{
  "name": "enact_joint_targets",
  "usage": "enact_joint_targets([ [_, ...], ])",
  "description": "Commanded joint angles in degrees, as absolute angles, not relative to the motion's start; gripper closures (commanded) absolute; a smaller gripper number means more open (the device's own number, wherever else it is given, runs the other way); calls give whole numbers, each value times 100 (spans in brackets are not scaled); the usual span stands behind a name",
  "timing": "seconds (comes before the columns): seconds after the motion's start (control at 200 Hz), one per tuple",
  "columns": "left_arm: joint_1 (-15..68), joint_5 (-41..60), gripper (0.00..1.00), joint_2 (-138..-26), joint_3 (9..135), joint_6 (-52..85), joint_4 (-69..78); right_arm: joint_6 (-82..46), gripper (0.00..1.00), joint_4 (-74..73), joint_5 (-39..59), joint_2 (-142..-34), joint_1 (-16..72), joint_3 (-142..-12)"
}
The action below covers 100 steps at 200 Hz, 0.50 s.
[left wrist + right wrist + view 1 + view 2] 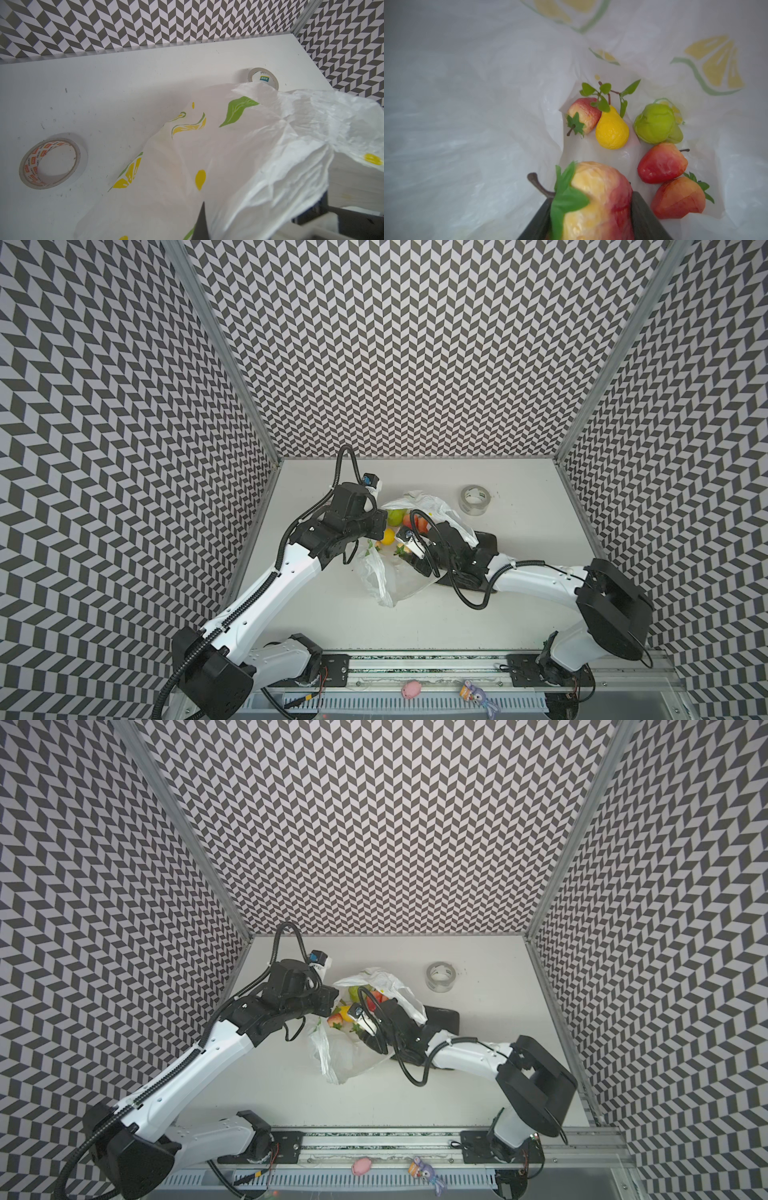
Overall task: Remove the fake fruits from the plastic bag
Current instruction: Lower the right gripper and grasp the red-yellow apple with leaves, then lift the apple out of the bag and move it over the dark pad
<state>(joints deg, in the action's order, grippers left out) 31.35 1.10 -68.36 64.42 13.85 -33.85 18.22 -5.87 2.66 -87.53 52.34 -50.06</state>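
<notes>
The plastic bag (386, 585) (336, 1056) lies crumpled mid-table, white with printed lemon slices. My left gripper (202, 218) is shut on its edge, holding the film (228, 155) up, beside the mouth in a top view (377, 531). My right gripper (591, 205) is inside the bag (467, 104), shut on a pale red-yellow strawberry (596, 199) with a green top. Other fake fruits lie on the bag's floor past it: a yellow one (611, 131), a green one (654, 124), a red strawberry (661, 164), and others. From above, green (397, 515) and yellow (388, 536) fruit show through the mouth.
A clear tape roll (475, 499) (440, 977) (263, 78) stands behind the bag to the right. A second tape roll (52, 163) shows only in the left wrist view. A dark tray (486, 541) lies under my right arm. Patterned walls close in three sides.
</notes>
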Motion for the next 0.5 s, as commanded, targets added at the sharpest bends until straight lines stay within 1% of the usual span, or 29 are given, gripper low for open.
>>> enact_joint_targets([
  [0.0, 3146, 35, 100, -6851, 6513, 1467, -3186, 2242, 66, -836, 730, -8198, 5345, -4824],
  [0.11, 3146, 61, 100, -6890, 6535, 1477, -3182, 2357, 67, -776, 1115, -7735, 5418, -4647],
  [0.305, 3146, 60, 100, -6921, 6574, 1450, -3148, 2303, 68, -579, 1490, -6783, 5536, -4354],
  [0.411, 3146, 51, 100, -6944, 6599, 1433, -3138, 1958, 68, -358, 1322, -6236, 5533, -4302],
  [0.496, 3146, 45, 100, -6943, 6592, 1433, -3120, 1556, 68, -97, 950, -5812, 5535, -4330],
])
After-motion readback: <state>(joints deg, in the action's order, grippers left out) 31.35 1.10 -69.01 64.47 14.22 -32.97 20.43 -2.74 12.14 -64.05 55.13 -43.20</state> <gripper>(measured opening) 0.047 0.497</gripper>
